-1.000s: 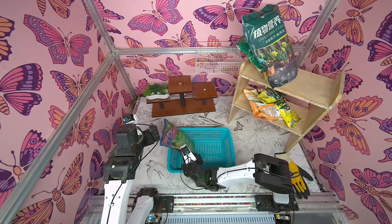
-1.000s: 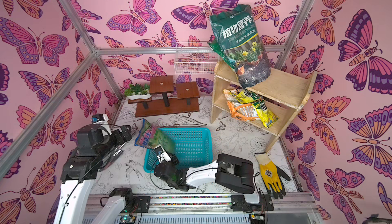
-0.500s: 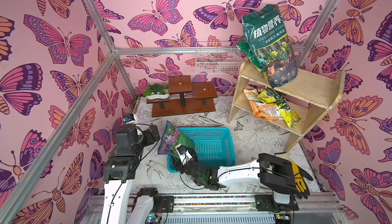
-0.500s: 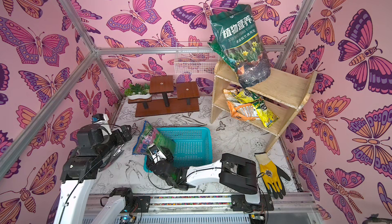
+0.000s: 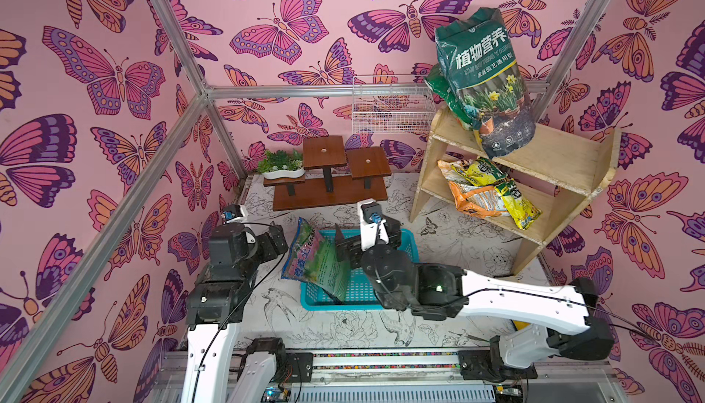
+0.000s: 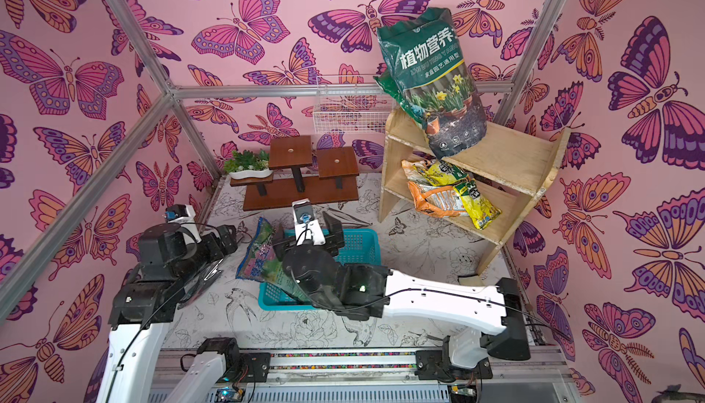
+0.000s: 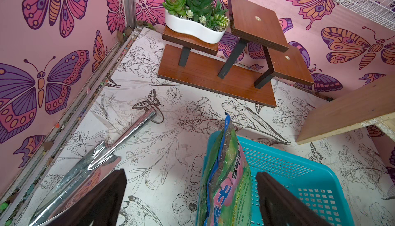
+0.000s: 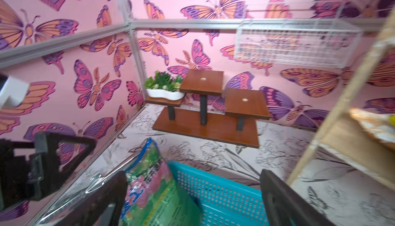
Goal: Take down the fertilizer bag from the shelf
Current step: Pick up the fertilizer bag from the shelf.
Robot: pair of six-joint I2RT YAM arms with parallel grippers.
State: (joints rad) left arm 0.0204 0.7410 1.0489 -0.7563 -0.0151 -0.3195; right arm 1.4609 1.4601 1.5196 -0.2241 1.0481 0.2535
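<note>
In both top views the right claw (image 5: pixel 367 234) is seen spread wide over the one blue basket (image 5: pixel 358 304), gripping nothing, arm stretched low; one fertilizer bag (image 5: pixel 316 264) is propped in it, off the shelf (image 5: pixel 564 153). In the left wrist view the left claw (image 7: pixel 191 173) is shown apart, unloaded. In the right wrist view the bag is seen beside one finger (image 8: pixel 102 197).
</note>
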